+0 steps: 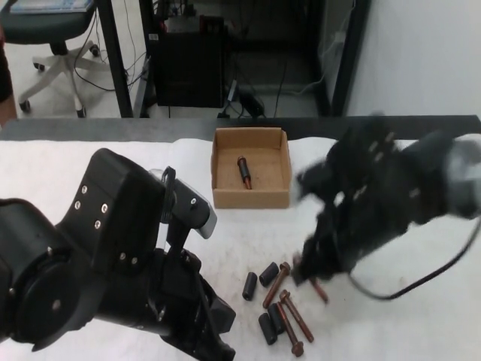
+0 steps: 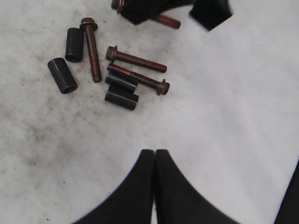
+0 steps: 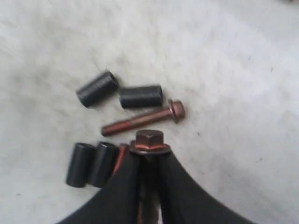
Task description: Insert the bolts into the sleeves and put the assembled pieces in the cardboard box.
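Three copper bolts [image 2: 135,59] and several black sleeves [image 2: 62,75] lie loose in a cluster on the white bench cover. My right gripper [image 3: 149,156] is shut on a bolt [image 3: 149,141] whose hex head pokes out past the fingertips, low over that cluster [image 1: 278,301]. The left wrist view shows the same held bolt [image 2: 168,21] just beyond the pile. My left gripper [image 2: 154,154] is shut with nothing in it, a short way from the nearest sleeve [image 2: 121,99]. The cardboard box [image 1: 250,197] stands at the back of the bench, with one assembled piece [image 1: 244,171] inside.
The bulky left arm [image 1: 113,256] fills the front left of the bench. A cable [image 1: 421,282] loops down from the right arm. Behind the bench are black rack legs [image 1: 113,53] and an office chair [image 1: 52,45]. Bare white cover lies between the box and the pile.
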